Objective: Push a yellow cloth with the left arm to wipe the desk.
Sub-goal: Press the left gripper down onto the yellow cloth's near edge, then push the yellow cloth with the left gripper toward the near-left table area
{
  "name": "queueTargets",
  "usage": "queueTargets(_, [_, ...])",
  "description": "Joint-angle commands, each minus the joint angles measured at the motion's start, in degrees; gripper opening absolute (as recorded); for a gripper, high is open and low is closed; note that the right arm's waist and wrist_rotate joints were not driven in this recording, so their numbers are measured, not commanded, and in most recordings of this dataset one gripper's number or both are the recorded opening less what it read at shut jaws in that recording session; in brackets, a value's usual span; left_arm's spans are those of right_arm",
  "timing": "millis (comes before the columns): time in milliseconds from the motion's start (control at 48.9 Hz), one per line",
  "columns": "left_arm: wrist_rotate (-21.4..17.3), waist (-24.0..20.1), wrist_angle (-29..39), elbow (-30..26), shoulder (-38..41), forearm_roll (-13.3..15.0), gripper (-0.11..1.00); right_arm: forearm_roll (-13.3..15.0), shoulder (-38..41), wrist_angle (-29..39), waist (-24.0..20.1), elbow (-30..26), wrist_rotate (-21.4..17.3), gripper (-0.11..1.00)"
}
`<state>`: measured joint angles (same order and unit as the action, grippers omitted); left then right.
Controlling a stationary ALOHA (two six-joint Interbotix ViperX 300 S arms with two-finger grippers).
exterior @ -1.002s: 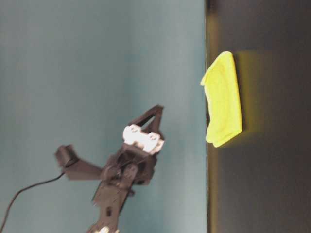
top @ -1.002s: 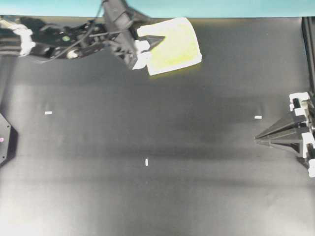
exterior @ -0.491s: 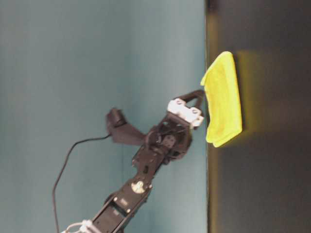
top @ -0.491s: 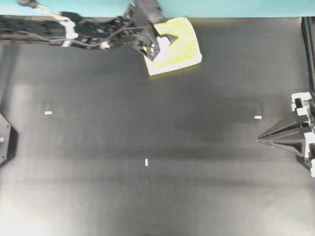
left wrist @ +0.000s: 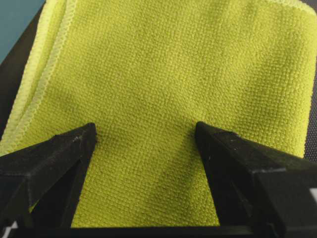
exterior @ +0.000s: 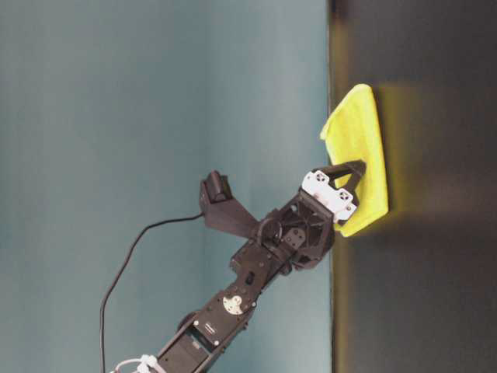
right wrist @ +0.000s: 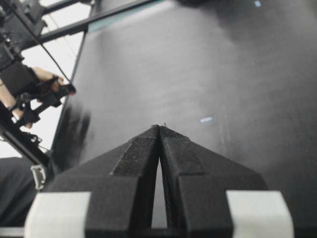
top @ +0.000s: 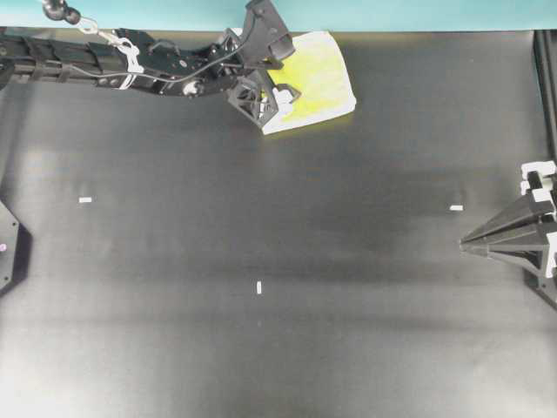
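The yellow cloth (top: 322, 74) lies folded at the far edge of the black desk (top: 261, 226), also in the table-level view (exterior: 365, 132). My left gripper (top: 280, 100) is open, and its two black fingertips rest on the cloth's near-left part. In the left wrist view the cloth (left wrist: 163, 64) fills the frame and spans the gap of the left gripper (left wrist: 144, 131); nothing is pinched. In the table-level view a fingertip (exterior: 356, 166) touches the cloth. My right gripper (top: 466, 246) is shut and empty at the right edge, high over the desk (right wrist: 198, 59), tips together (right wrist: 159, 126).
A teal border strip (top: 392, 13) runs behind the cloth. Small white tape marks (top: 85, 199) (top: 259, 287) (top: 456, 207) dot the desk. A black frame bar (top: 544, 70) stands at the far right. A black base (top: 7, 244) sits at the left edge.
My left arm has stretched out to the right and come down, so the open gripper now sits on the cloth. The right gripper has drifted slightly right. The cloth has barely shifted.
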<state>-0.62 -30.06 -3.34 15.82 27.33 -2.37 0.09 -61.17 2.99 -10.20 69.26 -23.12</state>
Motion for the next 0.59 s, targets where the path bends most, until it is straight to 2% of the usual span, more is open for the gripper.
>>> queueTargets(0, [-0.09, 0.35, 1.58, -0.44, -0.70, -0.18, 0.79, 0.00, 0.09, -0.35, 0.00, -0.35, 0.00, 0.01])
queueTargets(245, [-0.62, 1.85, 4.13, 2.29, -1.67, -0.26, 0.79, 0.00, -0.53, -0.62, 0.00, -0.44, 0.00, 0.01])
queueTargets(572, [-5.27, 6.33, 4.04, 11.07, -8.09, -0.18, 0.80, -0.09, -0.70, -0.44, 0.00, -0.44, 0.00, 0.01])
